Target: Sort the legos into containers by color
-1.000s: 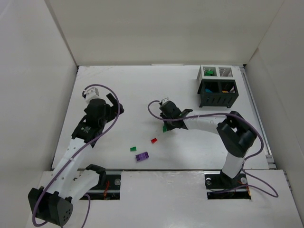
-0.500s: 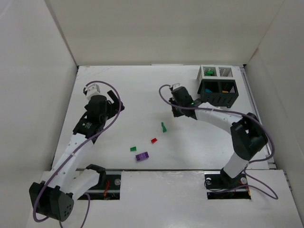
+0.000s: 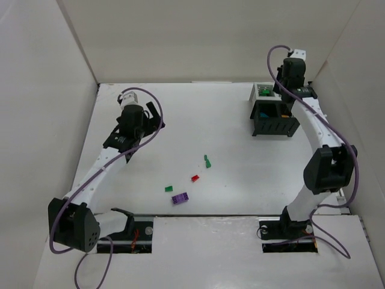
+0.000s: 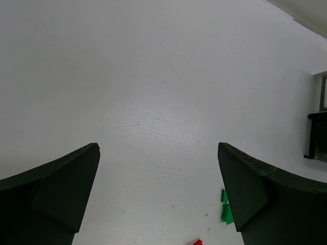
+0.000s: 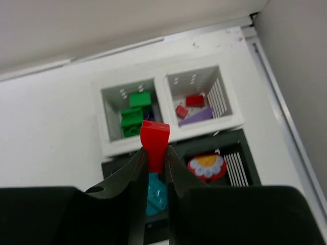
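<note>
The right claw (image 5: 153,153) is closed on a red brick (image 5: 154,133), pinching it upright above the bins (image 5: 214,125) (about where the white pair meets the black pair). The left white bin holds green bricks (image 5: 132,116); the right one holds red and purple.

The left claw (image 4: 158,150) gapes wide over the table (image 4: 153,76), holding nothing.

Four loose bricks (image 3: 179,198) lie mid-table, well apart from the bins: two green, one red, one purple.

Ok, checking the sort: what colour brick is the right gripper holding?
A red brick, clearest in right wrist view.
</note>
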